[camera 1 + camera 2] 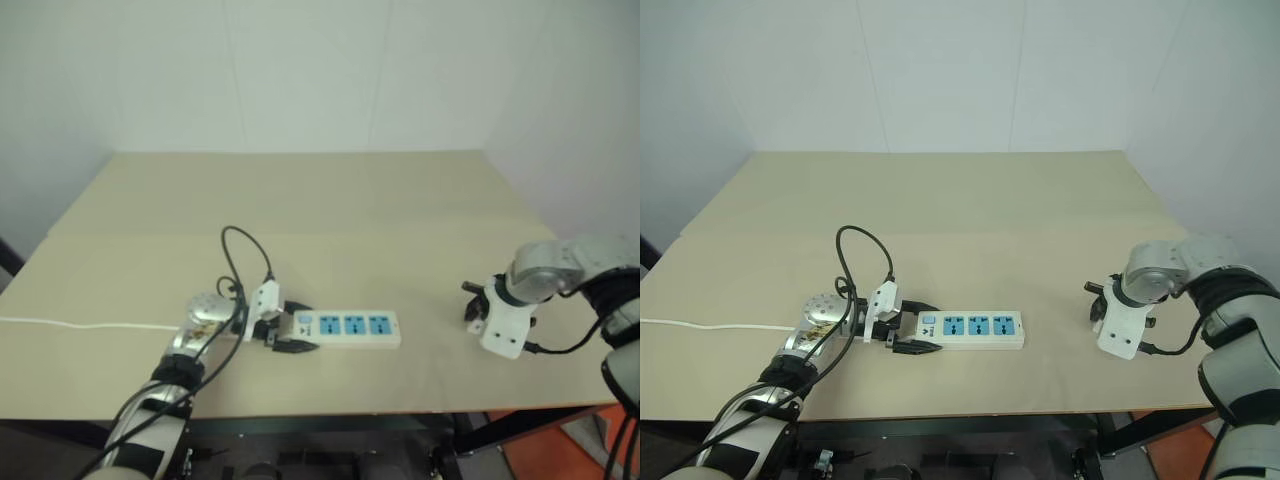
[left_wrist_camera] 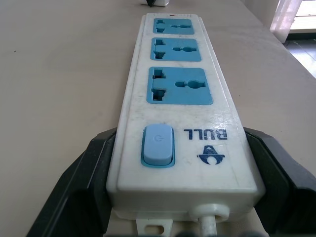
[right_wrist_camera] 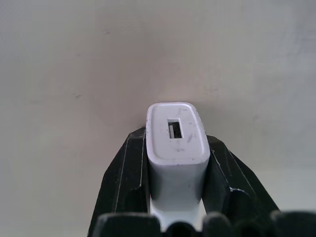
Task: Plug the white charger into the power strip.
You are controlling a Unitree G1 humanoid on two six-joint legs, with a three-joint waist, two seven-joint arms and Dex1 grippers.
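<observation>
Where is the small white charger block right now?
Right wrist view: the small white rounded charger sits clamped between the right gripper's black fingers, over the tan table.

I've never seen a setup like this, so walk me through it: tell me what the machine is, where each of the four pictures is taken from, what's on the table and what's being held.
This is a humanoid robot with two arms, each ending in a gripper with two black fingers. The two wide pictures come from a stereo camera on its head, looking down over a tan table. The two close-ups come from cameras on its wrists, looking along each gripper's fingers.

On the table lies the power strip, a flat white bar with three blue sockets; its thin white cord runs off toward the robot's left. The left gripper is shut on the switch end of the strip, one finger on each side, as the left wrist view shows close up. The right gripper is shut on the white charger, a small rounded block with a slot in its visible end.
</observation>
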